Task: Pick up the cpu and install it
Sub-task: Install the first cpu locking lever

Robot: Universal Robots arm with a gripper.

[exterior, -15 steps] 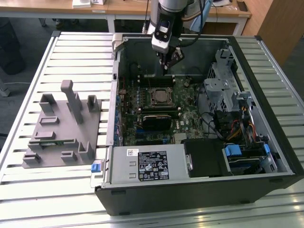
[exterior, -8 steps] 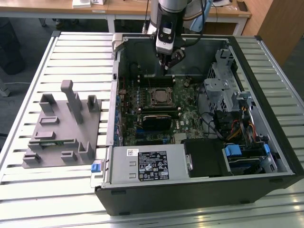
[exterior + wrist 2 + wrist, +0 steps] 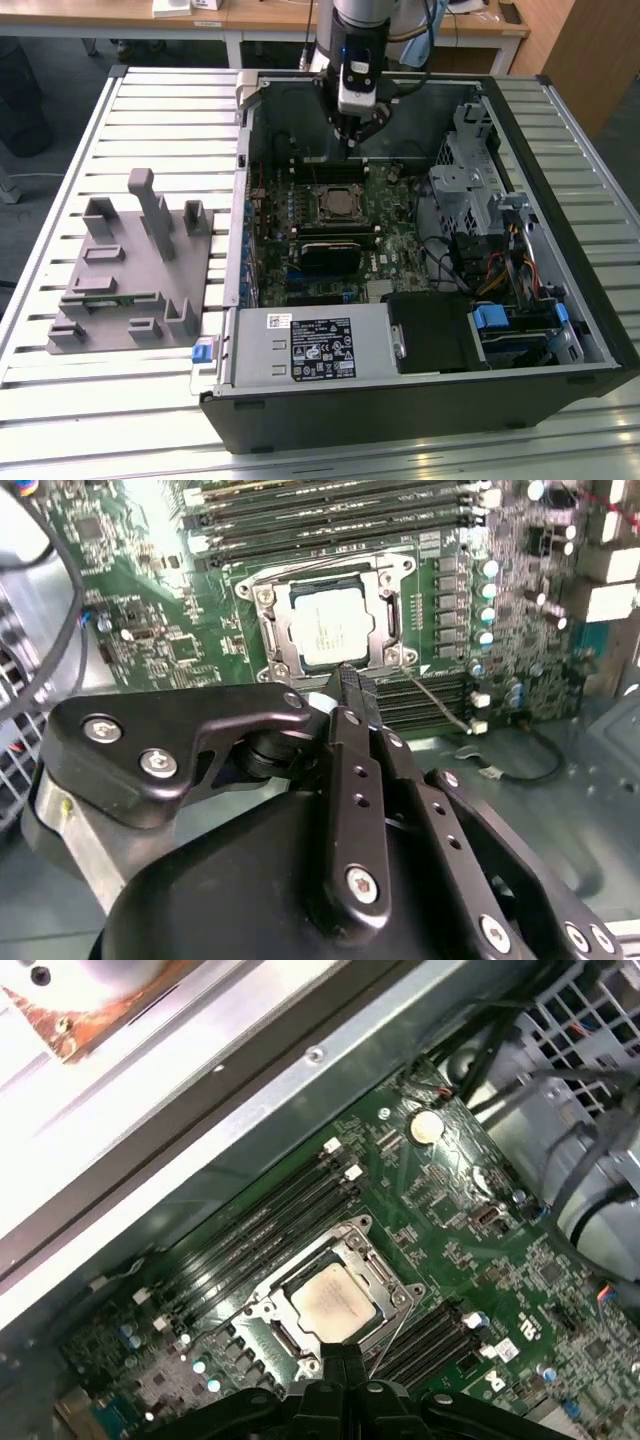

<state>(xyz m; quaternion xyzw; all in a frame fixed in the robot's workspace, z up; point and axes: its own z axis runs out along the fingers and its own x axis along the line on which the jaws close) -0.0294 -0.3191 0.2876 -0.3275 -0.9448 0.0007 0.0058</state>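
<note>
The cpu (image 3: pixel 328 627) is a pale silver square lying flat in the metal-framed socket (image 3: pixel 262 1312) on the green motherboard; it also shows as the cpu (image 3: pixel 333 1304) and, inside the open computer case, as the cpu (image 3: pixel 335 201). My gripper (image 3: pixel 354 137) hangs above the motherboard, a little behind the socket towards the case's far wall. Its black fingertips (image 3: pixel 341 1357) are pressed together with nothing between them. In the second wrist view the gripper (image 3: pixel 348 678) ends just short of the socket's edge, apart from the chip.
The case walls (image 3: pixel 243 200) ring the motherboard. Memory slots (image 3: pixel 262 1222) run beside the socket. A black block (image 3: pixel 335 251) lies in front of it, and a drive cage (image 3: pixel 475 170) with cables stands at the exterior view's right. A grey fixture (image 3: pixel 130 260) lies on the slatted table at the left.
</note>
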